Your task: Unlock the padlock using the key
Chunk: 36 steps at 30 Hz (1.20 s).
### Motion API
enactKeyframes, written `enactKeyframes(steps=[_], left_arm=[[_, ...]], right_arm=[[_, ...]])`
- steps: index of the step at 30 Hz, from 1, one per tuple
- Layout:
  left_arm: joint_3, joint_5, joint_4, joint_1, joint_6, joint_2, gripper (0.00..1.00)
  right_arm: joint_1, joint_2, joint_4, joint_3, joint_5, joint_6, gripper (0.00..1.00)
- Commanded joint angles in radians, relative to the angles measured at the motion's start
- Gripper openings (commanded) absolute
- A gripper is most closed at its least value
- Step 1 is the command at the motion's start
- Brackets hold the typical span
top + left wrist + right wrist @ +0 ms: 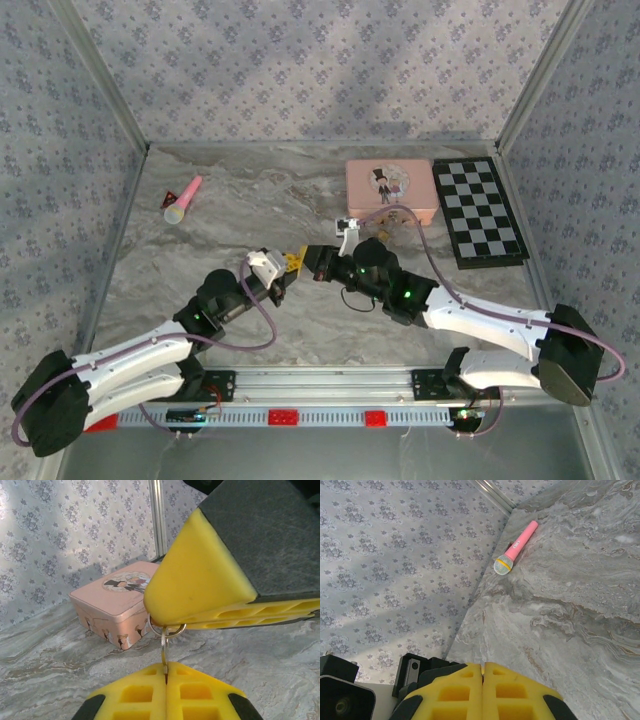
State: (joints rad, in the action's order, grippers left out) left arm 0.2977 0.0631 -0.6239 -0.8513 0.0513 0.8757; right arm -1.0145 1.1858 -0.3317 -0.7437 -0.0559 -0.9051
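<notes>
- The left hand (166, 672) is clamped on the thin gold key (164, 652), edge-on above the desk (300, 205).
- The right hand (156, 620) is closed, pinching the key's silver ring (181, 628).
- The right hand partly hides the tin (107, 607) behind it.
- A chessboard (478, 210) sits beside the tin, and a microphone (515, 547) lies well apart.

The left gripper (165, 667) pinches a thin yellow piece (164, 652) joined to a silver ring (175, 630); a pink tin (107, 607) sits far back on the desk (260, 660).

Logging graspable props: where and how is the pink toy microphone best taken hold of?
Grip the pink handle mid-length, coming straight down from above with fingers across its narrow width. The microphone lies flat on the table, its handle slim and straight; the rounded mesh head is wider and could slip out.
</notes>
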Motion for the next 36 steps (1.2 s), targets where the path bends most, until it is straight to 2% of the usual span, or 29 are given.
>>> enactKeyframes(steps=[1, 5, 7, 10, 12, 14, 16, 18, 20, 22, 25, 28, 30, 33, 36], left_arm=[[0.001, 0.020, 0.002, 0.008, -0.001, -0.019, 0.00], [0.014, 0.021, 0.071, 0.015, 0.024, -0.041, 0.00], [0.028, 0.044, 0.139, 0.025, 0.039, -0.063, 0.00], [0.047, 0.098, 0.234, 0.053, 0.051, -0.099, 0.00], [0.073, 0.142, 0.316, 0.074, 0.050, -0.113, 0.00], [0.109, 0.172, 0.383, 0.080, 0.046, -0.101, 0.00], [0.158, 0.193, 0.443, 0.081, 0.029, -0.065, 0.00], [0.217, 0.208, 0.506, 0.081, 0.008, -0.007, 0.00], [0.262, 0.200, 0.563, 0.080, 0.007, 0.038, 0.00], [0.269, 0.137, 0.584, 0.068, 0.040, 0.051, 0.00], [0.253, 0.030, 0.567, 0.053, 0.114, 0.052, 0.00], [0.235, 0.003, 0.507, 0.030, 0.286, 0.083, 0.00], [0.168, 0.002, 0.363, 0.006, 0.467, 0.089, 0.00], [0.069, 0.052, 0.100, 0.026, 0.659, 0.118, 0.00], [0.119, 0.090, 0.134, 0.055, 0.804, 0.195, 0.00]], right_arm=[[-0.002, -0.002, 0.001, -0.034, -0.016, -0.009, 0.00], [0.007, -0.012, 0.041, -0.047, -0.002, 0.031, 0.00], [0.012, -0.021, 0.102, -0.063, 0.011, 0.096, 0.10], [0.030, -0.049, 0.174, -0.080, 0.053, 0.238, 0.32], [0.048, -0.075, 0.219, -0.082, 0.090, 0.370, 0.47], [0.062, -0.102, 0.266, -0.076, 0.086, 0.488, 0.59], [0.078, -0.137, 0.249, -0.029, 0.074, 0.607, 0.63], [0.094, -0.189, 0.146, 0.069, 0.102, 0.713, 0.67], [0.113, -0.241, 0.086, 0.134, 0.148, 0.733, 0.77], [0.139, -0.267, 0.092, 0.144, 0.145, 0.642, 0.81], [0.187, -0.245, 0.206, 0.094, 0.118, 0.381, 0.70], [0.215, -0.196, 0.351, 0.025, 0.156, 0.149, 0.71], [0.217, -0.176, 0.422, -0.002, 0.172, -0.008, 0.69], [0.207, -0.157, 0.535, -0.022, 0.143, -0.202, 0.67], [0.191, -0.142, 0.549, -0.011, 0.134, -0.299, 0.67]])
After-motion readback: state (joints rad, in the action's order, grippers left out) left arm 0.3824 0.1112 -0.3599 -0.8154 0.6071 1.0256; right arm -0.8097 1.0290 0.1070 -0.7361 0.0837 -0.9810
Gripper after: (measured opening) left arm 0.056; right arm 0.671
